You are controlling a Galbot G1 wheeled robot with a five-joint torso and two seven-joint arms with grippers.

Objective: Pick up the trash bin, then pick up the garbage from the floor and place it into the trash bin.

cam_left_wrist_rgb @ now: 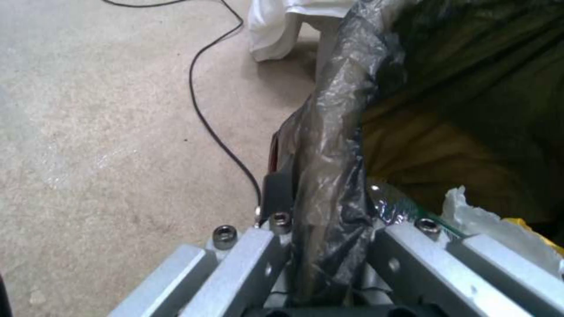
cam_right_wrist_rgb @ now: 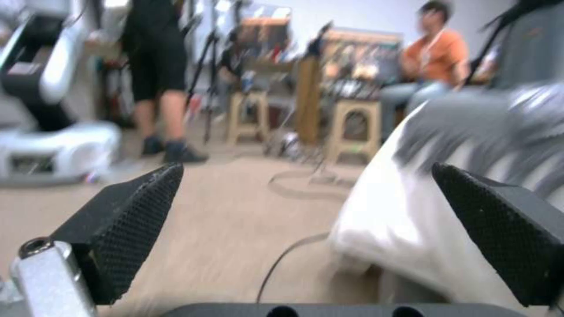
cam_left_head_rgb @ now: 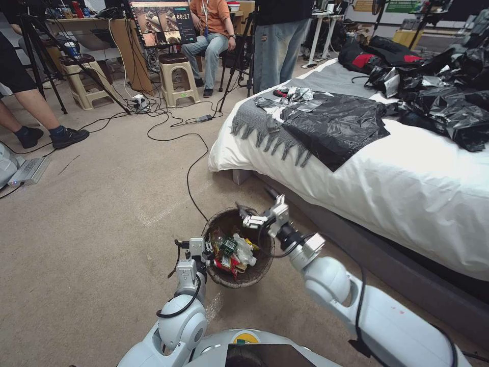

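Observation:
The trash bin [cam_left_head_rgb: 216, 272], lined with a dark bag, is just in front of me, beside the bed. Garbage [cam_left_head_rgb: 232, 252] lies inside it: colourful wrappers, a clear bottle and white tissue [cam_left_wrist_rgb: 487, 220]. My left gripper [cam_left_head_rgb: 205, 248] is at the bin's near-left side, shut on the bag-wrapped rim [cam_left_wrist_rgb: 332, 167]. My right gripper [cam_left_head_rgb: 248, 215] hovers over the bin's far rim. It is open and holds nothing, and its black pads [cam_right_wrist_rgb: 138, 211] are wide apart in the right wrist view. I cannot tell whether the bin rests on the floor.
A bed [cam_left_head_rgb: 407, 188] with a white sheet, a grey blanket and black plastic sheets [cam_left_head_rgb: 336, 127] fills the right side. A black cable [cam_left_head_rgb: 191, 168] runs across the carpet toward the bin. Stools, tripods and people are at the back. The open carpet lies to the left.

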